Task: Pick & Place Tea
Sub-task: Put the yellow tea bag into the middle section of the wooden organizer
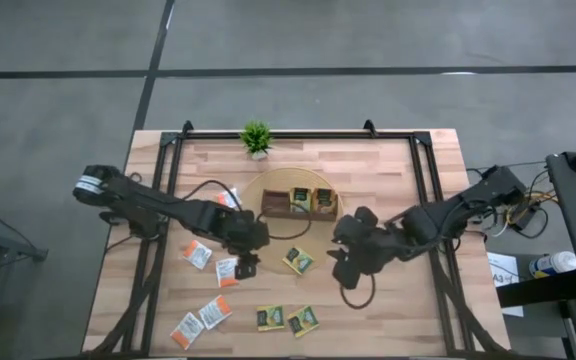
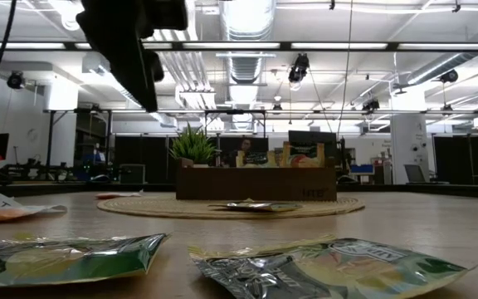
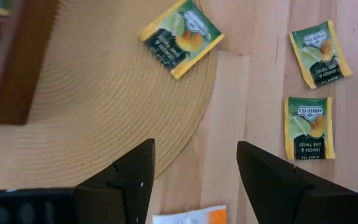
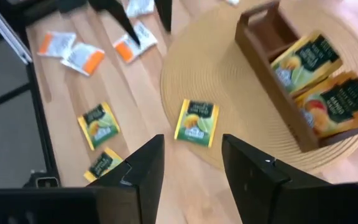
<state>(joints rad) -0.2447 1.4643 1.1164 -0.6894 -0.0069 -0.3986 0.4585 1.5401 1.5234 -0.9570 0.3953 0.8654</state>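
Observation:
Tea sachets lie flat on the wooden table. White-and-orange ones [image 1: 196, 254] [image 1: 215, 311] lie at the near left. Two green-and-yellow ones [image 1: 270, 318] [image 1: 303, 320] lie near the front edge. Another green-and-yellow sachet [image 1: 299, 261] [image 4: 196, 122] lies half on the round woven mat [image 1: 268, 225]. The brown tray [image 1: 299, 202] on the mat holds green-and-yellow sachets [image 4: 316, 62]. My left gripper [image 1: 244, 262] [image 3: 194, 180] hovers open above a white-and-orange sachet [image 3: 191, 216]. My right gripper [image 1: 346, 268] [image 4: 191, 168] hovers open, just right of the sachet on the mat's edge.
A small green potted plant [image 1: 256, 138] stands at the far edge, behind the mat. A black frame [image 1: 423, 180] runs along the table's sides. The two arms reach in from left and right and come close together over the table's middle.

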